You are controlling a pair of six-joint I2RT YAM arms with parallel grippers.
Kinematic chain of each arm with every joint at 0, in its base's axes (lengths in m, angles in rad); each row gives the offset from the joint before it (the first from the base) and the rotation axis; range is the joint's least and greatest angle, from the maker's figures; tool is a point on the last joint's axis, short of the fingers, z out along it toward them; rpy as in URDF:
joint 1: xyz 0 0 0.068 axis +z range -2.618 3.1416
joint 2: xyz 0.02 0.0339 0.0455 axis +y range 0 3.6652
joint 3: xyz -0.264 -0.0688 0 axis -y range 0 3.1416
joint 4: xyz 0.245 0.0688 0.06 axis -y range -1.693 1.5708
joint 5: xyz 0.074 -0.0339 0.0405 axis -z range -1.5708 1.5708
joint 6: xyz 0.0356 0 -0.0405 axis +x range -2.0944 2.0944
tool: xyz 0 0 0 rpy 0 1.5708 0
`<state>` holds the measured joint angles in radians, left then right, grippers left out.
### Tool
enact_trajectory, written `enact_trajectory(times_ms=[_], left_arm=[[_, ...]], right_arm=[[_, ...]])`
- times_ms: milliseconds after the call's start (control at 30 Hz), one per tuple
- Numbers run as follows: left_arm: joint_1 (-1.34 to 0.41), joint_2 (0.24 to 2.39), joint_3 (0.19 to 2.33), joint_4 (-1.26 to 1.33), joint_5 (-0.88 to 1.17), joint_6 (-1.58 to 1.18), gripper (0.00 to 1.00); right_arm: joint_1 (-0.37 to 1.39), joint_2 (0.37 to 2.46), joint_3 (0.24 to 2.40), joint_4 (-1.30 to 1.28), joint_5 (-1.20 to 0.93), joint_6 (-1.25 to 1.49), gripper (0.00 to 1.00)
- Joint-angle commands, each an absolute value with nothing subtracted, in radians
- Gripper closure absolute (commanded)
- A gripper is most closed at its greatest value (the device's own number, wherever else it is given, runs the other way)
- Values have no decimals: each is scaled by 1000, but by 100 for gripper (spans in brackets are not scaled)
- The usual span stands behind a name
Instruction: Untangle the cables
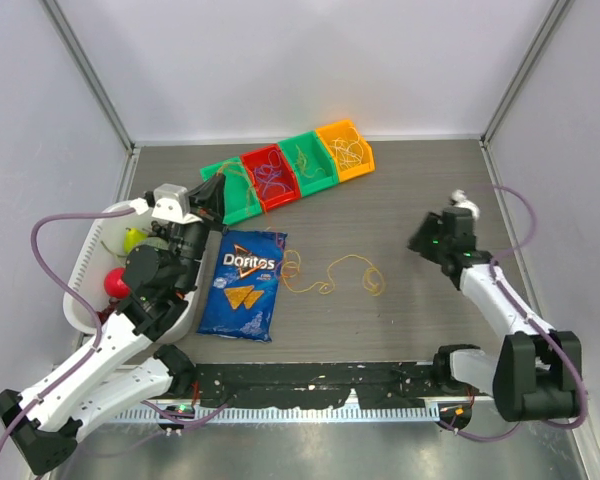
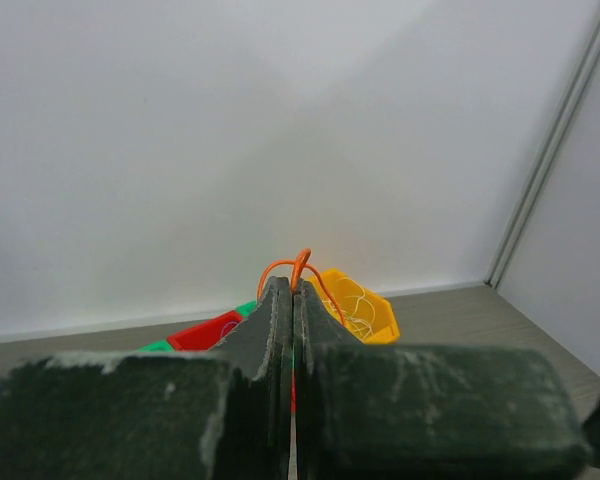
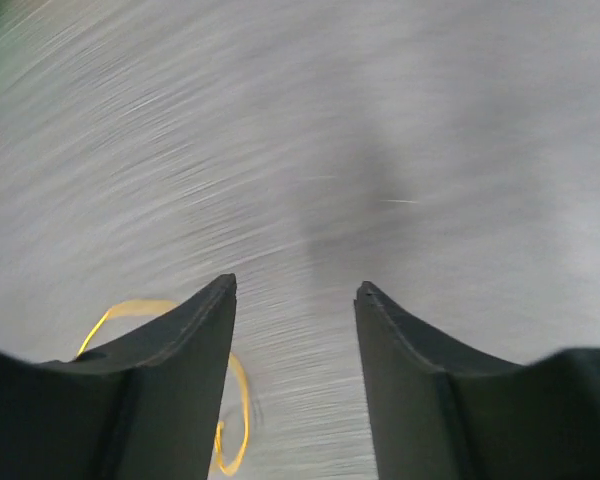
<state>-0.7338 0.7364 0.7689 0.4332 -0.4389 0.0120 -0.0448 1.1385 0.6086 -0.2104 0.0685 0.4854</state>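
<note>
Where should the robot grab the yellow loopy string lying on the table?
Pinch the open arc of the yellow loop, a single strand clear of the tangle by the chip bag. It lies flat on the table, so bring the open right gripper straight down from above.

The setting is a robotics lab test cell rather than a home or shop. Plain pale wall panels (image 1: pixel 310 60) held in bare metal frame posts (image 1: pixel 88 70) box in a grey table (image 1: pixel 420 180) on three sides. Two white-and-black robot arms, left (image 1: pixel 100 355) and right (image 1: pixel 500 305), are bolted to a black base rail (image 1: pixel 310 378) at the near edge, with purple hoses (image 1: pixel 40 250) looping along them. The things laid out look like practice props: a row of small coloured bins (image 1: pixel 322 184), a white basket (image 1: pixel 80 270), a Doritos bag (image 1: pixel 243 285) and thin cables (image 1: pixel 330 272).
</note>
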Motion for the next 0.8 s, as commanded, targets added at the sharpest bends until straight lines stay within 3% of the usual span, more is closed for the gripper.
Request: enact_trajectory(times_ms=[0, 133, 433, 767], left_arm=[[-738, 739, 798, 459, -373, -29, 100], [-738, 739, 796, 460, -371, -26, 100], [-739, 744, 796, 459, -364, -29, 100], [-738, 750, 801, 454, -362, -25, 100]], right_arm=[[231, 1199, 705, -106, -124, 292, 42], [374, 1325, 715, 72, -378, 304, 42], [514, 1571, 801, 340, -599, 370, 44], [574, 1746, 879, 406, -586, 423, 51]])
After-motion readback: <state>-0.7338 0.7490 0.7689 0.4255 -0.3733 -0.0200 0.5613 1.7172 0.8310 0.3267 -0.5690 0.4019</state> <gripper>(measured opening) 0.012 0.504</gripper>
